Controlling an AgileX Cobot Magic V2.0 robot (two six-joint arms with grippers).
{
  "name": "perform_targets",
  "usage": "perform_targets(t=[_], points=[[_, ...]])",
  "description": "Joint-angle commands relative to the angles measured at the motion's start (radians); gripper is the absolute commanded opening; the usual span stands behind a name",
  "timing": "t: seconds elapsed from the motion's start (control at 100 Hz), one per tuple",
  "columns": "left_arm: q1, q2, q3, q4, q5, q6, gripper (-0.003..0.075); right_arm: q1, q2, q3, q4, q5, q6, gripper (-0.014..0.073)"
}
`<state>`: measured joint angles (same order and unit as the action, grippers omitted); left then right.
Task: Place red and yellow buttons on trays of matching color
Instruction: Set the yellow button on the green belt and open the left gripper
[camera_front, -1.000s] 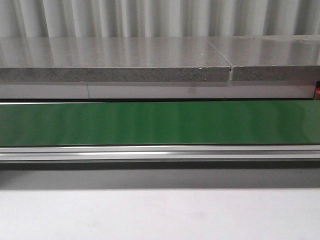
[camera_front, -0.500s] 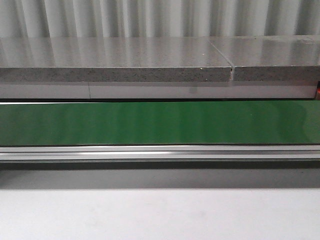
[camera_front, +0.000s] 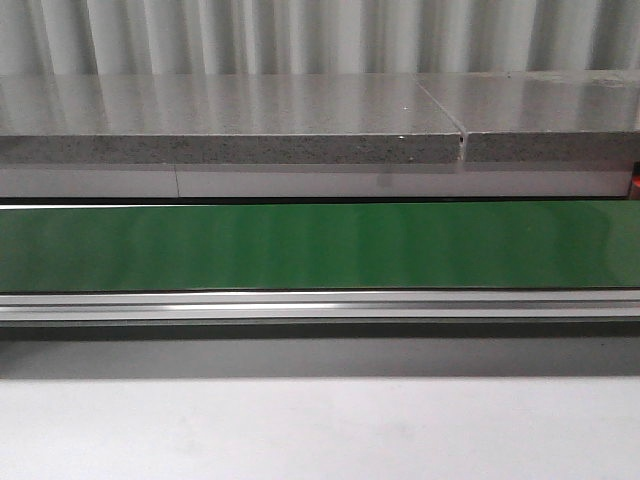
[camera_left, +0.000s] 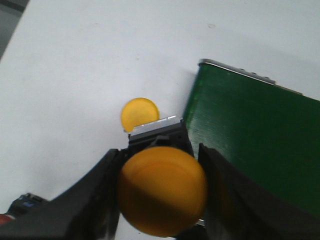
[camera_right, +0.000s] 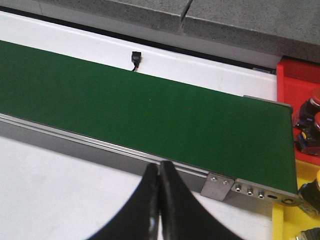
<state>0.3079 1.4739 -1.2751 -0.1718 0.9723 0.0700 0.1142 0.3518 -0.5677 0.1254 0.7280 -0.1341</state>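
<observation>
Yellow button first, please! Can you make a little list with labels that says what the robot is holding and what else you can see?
left tool: shut on the yellow button
right tool: shut, holding nothing
other yellow button: on the white table, beside the belt's end
green belt: bare in the front view
red tray: past the belt's end, red buttons in it
yellow tray: only an edge shows
</observation>
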Motion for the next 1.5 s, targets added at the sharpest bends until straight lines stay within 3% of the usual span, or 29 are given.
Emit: perform_targets(t=[0.0,0.19,0.64,0.71,0.84,0.95,1.32,1.49], points=[[-0.05,-0.039,-0.024,-0.016,-0.031,0.001,0.0167,-0.001,0.006,-0.026,-0.003,-0.067,-0.006,-0.0067],[-0.112,-0.008,-0.024,-0.01,-0.01,0.001,0.0168,-0.001,0.006,-0.026,-0.003,-0.067,-0.006,-0.0067],[-0.141,0.115,-0.024,-0.012,0.059,0.001,0.0177,-0.001,0.006,-0.026,-0.003,-0.067,-0.006,-0.0067],[-0.141,0.122,-0.024,-0.015,0.061,0.001,0.0232,-0.001,0.006,-0.026,-0.003,-0.067,-0.006,-0.0067],[-0.141,0.122,-0.024,-0.03,0.056,0.003,0.047,-0.001,0.006,-0.026,-0.003,-0.067,-0.006,-0.0067],[-0.141,0.112,-0.024,-0.053,0.054,0.007,0.058,-0.001,0.006,-0.026,-0.003,-0.067,-0.006,-0.0067],[-0.141,-0.064,-0.024,-0.067,0.093,-0.006,0.056,-0.001,0.006,-0.026,-0.003,-0.067,-0.006,-0.0067],[-0.141,-0.153,-0.018,0.037,0.184,-0.098,0.0554,-0.001,0.006,-0.026,-0.003,-0.067,-0.006,-0.0067]])
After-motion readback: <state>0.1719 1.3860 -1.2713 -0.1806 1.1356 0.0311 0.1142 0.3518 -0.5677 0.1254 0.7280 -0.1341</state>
